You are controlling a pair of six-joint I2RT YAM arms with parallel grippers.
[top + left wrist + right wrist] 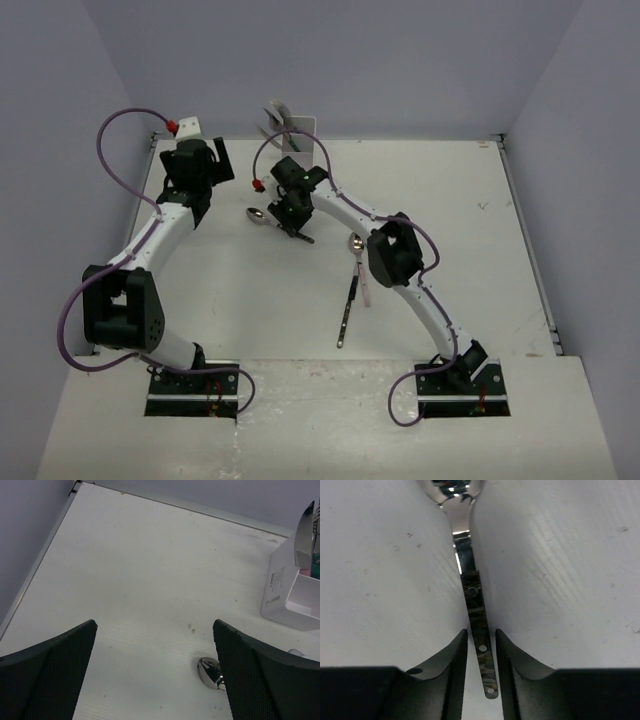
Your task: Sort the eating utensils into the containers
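Holder (302, 126), worktop's far edge: stored utensils (276, 110) in. I count three outstanding:
- black-handled spoon (471, 592), straddled by right gripper (481, 632), jaws nearly together; whether clamped I cannot tell
- pink-handled spoon (362, 280)
- dark-handled utensil (346, 315)

Left gripper (155, 625): jaws apart, empty.

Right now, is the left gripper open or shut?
Open. In the left wrist view the left gripper has its two fingers wide apart, with table showing between them, gripping nothing.

small label (276, 584) on white holder (300, 607), print unreadable

Dark-handled spoon (472, 587) lying flat; white holder (287, 597) upright beyond it.
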